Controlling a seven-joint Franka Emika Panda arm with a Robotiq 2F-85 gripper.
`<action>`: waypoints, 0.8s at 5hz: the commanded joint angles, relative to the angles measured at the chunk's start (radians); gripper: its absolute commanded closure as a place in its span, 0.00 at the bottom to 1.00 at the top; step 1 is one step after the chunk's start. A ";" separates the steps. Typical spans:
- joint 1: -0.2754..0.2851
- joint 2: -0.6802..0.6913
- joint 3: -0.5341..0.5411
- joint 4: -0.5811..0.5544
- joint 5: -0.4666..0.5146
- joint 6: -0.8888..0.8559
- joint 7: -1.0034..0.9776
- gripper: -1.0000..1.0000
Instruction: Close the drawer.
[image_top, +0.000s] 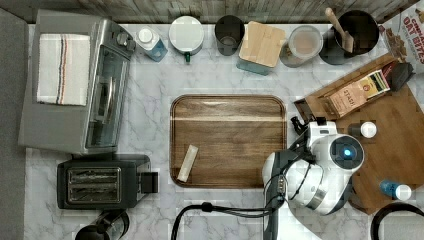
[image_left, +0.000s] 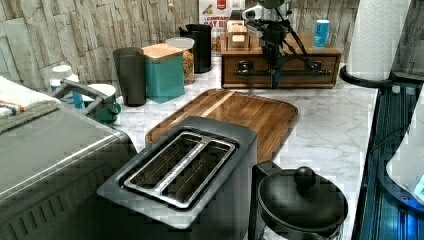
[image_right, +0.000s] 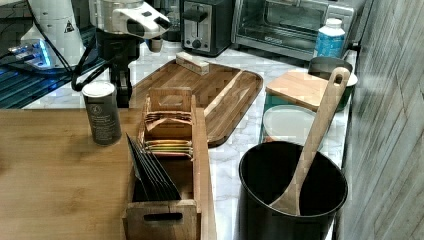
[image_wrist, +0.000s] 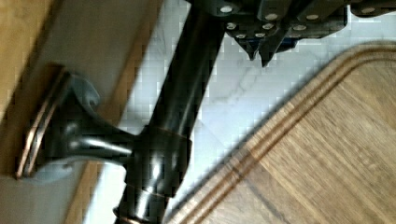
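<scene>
Marble-patterned worktop (image_top: 150, 100) carries your whole scene: a toaster oven and toaster along the top view's left, a serving tray (image_top: 227, 140) in the middle, and the wooden organiser (image_left: 280, 62) at the top view's right, under the arm.

You will find the drawer (image_left: 280, 71) in the organiser's front face, seen squarely in the left view. Its front looks flush or nearly flush with the case; whether a small gap remains cannot be told.

Your gripper (image_left: 274, 75) hangs directly before that front, at the dark bar handle (image_wrist: 180, 112). In the wrist view the handle runs close beneath the fingertips (image_wrist: 261, 53), which sit close together beside the bar and do not appear to be clamped on it. I judge the fingers near together and holding nothing, though how far apart they stand is not plain.

Judgement on the step in hand: the closing push is at or near its end.

Next move, as advised: confirm the front is seated. If any gap is left, press squarely on the front or handle, straight toward the case. Otherwise draw back clear of the bar without hooking it.
</scene>
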 joint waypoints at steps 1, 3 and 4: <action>-0.047 0.015 -0.070 0.293 -0.073 0.106 0.059 1.00; -0.030 0.017 -0.088 0.293 -0.066 0.107 0.053 1.00; -0.030 0.017 -0.087 0.293 -0.066 0.107 0.053 1.00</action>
